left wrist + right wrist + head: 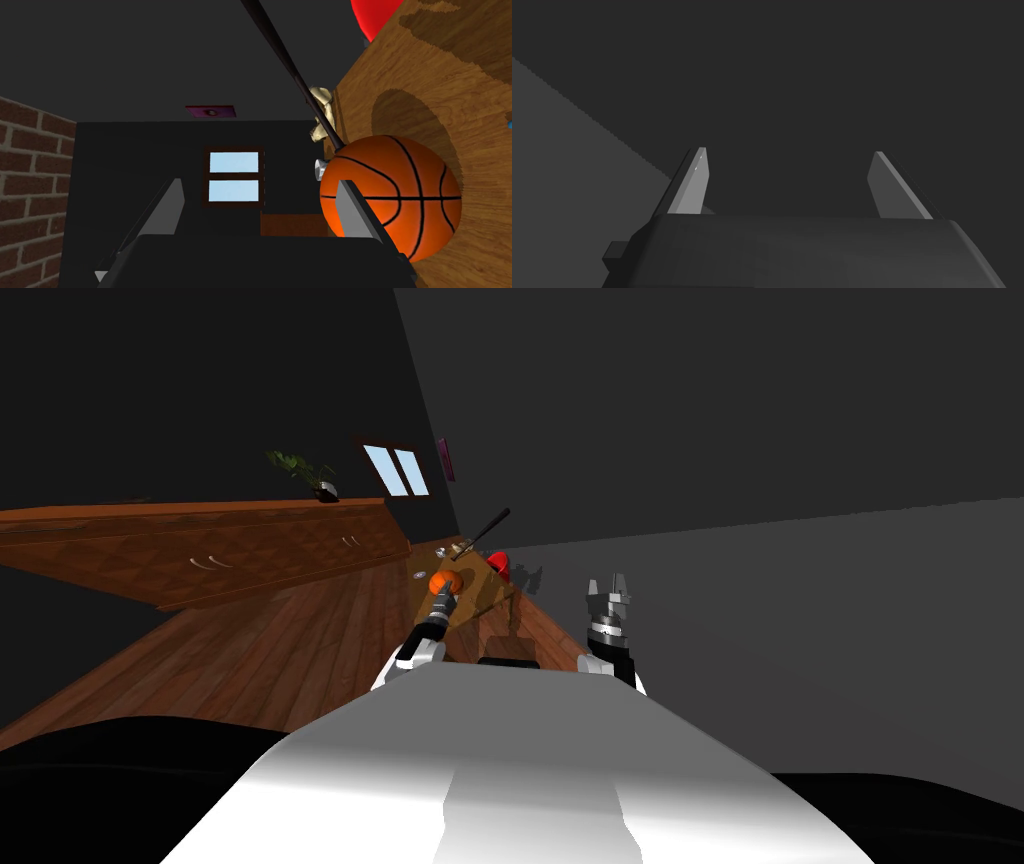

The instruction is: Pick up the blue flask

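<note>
Left gripper (260, 181), open and empty, hovers beside the basketball (395, 195) at the desk (450, 65) edge, likely seeking the flask; right gripper (789, 150) is open, unused.

A wooden counter (425, 65) is carrying a basketball (395, 197), a red object (372, 15) and a dark stick (285, 61).
</note>
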You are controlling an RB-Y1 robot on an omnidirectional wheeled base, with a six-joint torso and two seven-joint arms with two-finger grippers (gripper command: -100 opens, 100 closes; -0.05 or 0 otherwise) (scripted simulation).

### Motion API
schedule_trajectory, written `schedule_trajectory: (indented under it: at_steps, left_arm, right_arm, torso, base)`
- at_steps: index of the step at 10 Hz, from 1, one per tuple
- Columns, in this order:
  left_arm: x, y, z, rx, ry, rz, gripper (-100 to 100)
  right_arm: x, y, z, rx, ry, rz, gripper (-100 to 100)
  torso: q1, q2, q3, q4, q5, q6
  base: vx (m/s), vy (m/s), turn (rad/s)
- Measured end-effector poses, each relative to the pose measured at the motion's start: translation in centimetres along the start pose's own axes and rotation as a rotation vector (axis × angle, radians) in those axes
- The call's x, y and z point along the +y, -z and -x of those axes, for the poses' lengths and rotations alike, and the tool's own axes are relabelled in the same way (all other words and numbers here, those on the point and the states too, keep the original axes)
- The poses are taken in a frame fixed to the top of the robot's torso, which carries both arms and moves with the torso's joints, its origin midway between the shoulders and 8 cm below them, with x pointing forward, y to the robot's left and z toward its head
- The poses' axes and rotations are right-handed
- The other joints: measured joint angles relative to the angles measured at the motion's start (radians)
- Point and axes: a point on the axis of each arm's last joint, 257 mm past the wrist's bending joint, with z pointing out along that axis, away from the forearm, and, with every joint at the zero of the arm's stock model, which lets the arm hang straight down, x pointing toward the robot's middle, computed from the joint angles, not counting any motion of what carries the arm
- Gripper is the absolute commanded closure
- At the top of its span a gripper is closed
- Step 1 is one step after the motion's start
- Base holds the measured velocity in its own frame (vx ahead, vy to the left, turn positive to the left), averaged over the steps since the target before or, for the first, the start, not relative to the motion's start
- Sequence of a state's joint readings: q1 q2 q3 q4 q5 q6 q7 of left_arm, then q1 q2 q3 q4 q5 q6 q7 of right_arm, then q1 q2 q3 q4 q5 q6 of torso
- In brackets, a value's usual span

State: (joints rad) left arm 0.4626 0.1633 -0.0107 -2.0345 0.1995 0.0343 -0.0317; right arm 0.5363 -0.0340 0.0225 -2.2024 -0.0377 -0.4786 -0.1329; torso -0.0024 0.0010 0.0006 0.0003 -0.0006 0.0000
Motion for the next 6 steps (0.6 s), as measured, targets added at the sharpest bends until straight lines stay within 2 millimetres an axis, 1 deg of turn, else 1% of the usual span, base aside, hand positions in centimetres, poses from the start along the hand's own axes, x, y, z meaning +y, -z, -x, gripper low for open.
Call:
schedule_trajectory:
  at_steps: [2, 3, 4, 6]
  left_arm:
    - [2.7, -0.5, -0.2, -0.001, 0.009, 0.078, -100]
    - [4.1, -0.6, 0.1, -0.001, 0.013, 0.118, -100]
    - [6.4, -0.5, 0.1, -0.002, 0.022, 0.170, -100]
    - [8.1, -0.4, 0.1, -0.003, 0.032, 0.227, -100]
  right_arm:
    - [0.0, 0.0, 0.0, 0.000, 0.000, 0.000, 0]
    - [0.0, 0.0, 0.0, 0.000, 0.000, 0.000, 0]
    - [0.0, 0.0, 0.0, 0.000, 0.000, 0.000, 0]
    - [0.0, 0.0, 0.0, 0.000, 0.000, 0.000, 0]
  torso:
    - [-0.001, 0.000, 0.000, 0.000, 0.000, 0.000]
    - [0.000, 0.000, 0.000, 0.000, 0.000, 0.000]
    - [-0.001, -0.001, 0.000, 0.000, 0.000, 0.000]
    - [0.001, -0.001, -0.001, 0.000, 0.000, 0.000]
  base:
    - [-0.020, -0.046, -0.001]
    - [-0.007, -0.052, -0.007]
    - [-0.004, -0.037, 0.000]
    - [-0.003, -0.024, -0.007]
